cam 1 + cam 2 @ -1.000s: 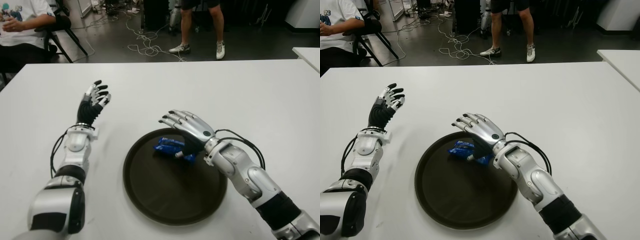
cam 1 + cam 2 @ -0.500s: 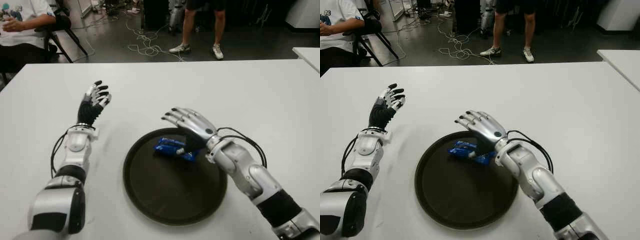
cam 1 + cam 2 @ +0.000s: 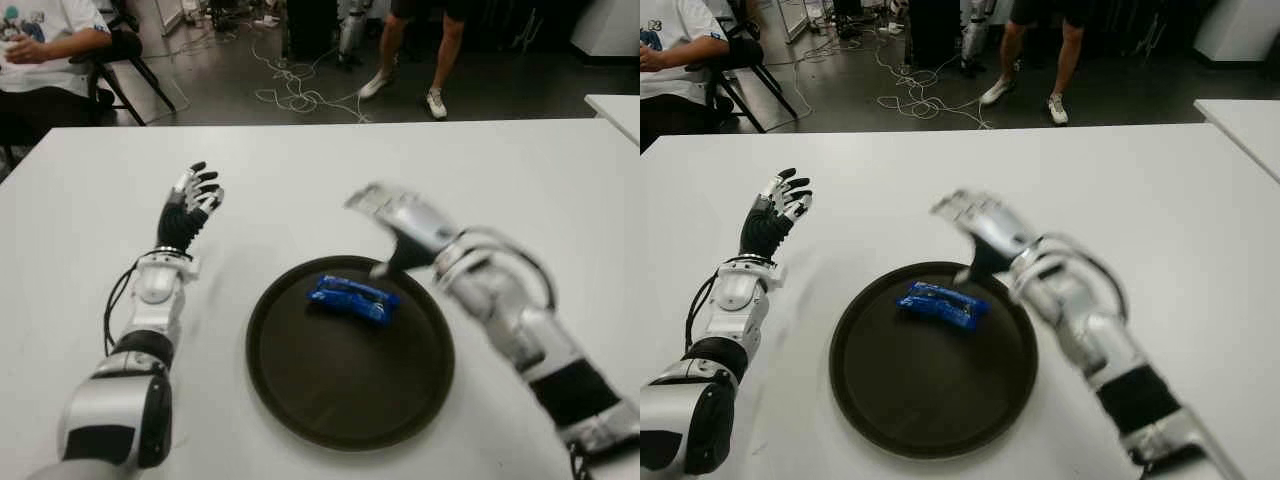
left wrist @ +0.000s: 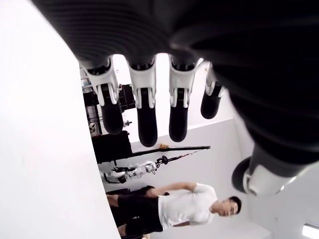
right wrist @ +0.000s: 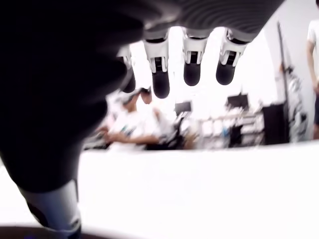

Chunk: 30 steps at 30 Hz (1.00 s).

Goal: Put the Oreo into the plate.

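With the blue Oreo pack (image 3: 352, 298) lying released in the dark plate (image 3: 300, 395) at frame centre, the right hand (image 3: 405, 228) hovers above, fingers spread and empty, while the left hand (image 3: 190, 203) waits open at left.

You won't find any readable text here. The blue Oreo packet (image 3: 351, 298) on the plate (image 3: 350, 400) shows no legible lettering, and the print on the seated person's white shirt (image 3: 45, 22) is too small to make out.
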{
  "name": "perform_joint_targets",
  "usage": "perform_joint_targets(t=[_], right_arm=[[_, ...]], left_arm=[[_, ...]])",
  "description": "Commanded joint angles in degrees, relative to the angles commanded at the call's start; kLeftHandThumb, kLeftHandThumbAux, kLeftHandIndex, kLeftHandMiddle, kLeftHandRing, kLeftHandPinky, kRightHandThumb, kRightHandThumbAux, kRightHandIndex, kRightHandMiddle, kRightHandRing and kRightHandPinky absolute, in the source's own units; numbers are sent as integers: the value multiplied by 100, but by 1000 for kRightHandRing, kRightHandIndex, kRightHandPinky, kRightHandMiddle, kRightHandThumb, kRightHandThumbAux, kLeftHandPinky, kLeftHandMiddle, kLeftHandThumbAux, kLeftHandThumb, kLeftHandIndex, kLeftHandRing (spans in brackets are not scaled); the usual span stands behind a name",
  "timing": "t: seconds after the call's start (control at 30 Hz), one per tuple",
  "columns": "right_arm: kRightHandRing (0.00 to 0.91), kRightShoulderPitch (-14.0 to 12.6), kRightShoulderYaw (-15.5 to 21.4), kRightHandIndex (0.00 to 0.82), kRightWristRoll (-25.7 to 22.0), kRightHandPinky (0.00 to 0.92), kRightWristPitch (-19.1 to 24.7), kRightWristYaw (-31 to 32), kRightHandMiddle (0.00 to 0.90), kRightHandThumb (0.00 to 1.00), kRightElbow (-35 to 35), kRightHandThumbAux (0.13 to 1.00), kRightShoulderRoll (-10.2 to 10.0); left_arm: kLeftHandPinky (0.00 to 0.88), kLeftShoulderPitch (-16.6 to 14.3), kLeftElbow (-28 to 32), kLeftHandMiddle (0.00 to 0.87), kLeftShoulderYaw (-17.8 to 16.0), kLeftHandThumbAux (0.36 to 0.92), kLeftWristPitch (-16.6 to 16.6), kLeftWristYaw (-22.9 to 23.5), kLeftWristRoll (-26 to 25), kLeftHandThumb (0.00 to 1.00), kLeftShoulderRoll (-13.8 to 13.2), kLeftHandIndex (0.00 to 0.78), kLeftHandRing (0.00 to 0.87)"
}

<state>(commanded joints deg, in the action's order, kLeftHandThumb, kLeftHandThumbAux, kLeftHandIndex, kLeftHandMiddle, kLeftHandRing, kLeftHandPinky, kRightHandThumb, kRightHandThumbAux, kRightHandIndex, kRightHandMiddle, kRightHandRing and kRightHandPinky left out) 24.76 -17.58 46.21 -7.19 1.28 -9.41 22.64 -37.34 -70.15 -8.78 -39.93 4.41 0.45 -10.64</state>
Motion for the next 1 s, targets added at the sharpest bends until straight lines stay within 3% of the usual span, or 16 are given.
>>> perform_joint_targets(t=[0.1,0.23,0.37,0.47,0.63,0.77,0.83,1.0], right_arm=[[0,136,193,0,-228,0,-64,-251,0,0,-404,775,-15],[0,356,538,0,-768,1,-145,-597,3,0,-1087,761,-205],[48,985,914,23,-1432,46,-850,-1349,61,0,-3206,765,-452],[133,1196,1538,87,-2297,128,-1196,-1490,142,0,-4156,806,-854],[248,1615,2013,182,-2863,264,-1361,-1527,242,32,-5494,843,-1007],[312,1715,2355,238,-3242,333,-1250,-1229,299,70,-6048,834,-933],[347,1834,2671,261,-3659,372,-1049,-818,326,77,-6115,828,-910],[445,2067,3031,308,-4225,476,-876,-372,401,32,-6235,820,-987]], left_arm=[[168,-3,4,199,-16,545,22,27,-22,338,9,102,190],[154,-19,-1,196,-21,537,91,50,-17,334,2,101,184],[173,-30,-9,204,-20,544,124,35,4,337,3,104,193],[190,-33,-21,207,-8,554,133,-5,31,343,7,105,197],[188,-20,-24,203,3,567,132,-18,47,353,17,104,191],[199,-23,-26,201,1,576,131,-16,45,347,24,106,193],[202,-26,-20,201,-3,581,124,-12,37,342,36,108,194],[196,-34,-19,204,1,591,135,-26,42,332,51,116,198]])
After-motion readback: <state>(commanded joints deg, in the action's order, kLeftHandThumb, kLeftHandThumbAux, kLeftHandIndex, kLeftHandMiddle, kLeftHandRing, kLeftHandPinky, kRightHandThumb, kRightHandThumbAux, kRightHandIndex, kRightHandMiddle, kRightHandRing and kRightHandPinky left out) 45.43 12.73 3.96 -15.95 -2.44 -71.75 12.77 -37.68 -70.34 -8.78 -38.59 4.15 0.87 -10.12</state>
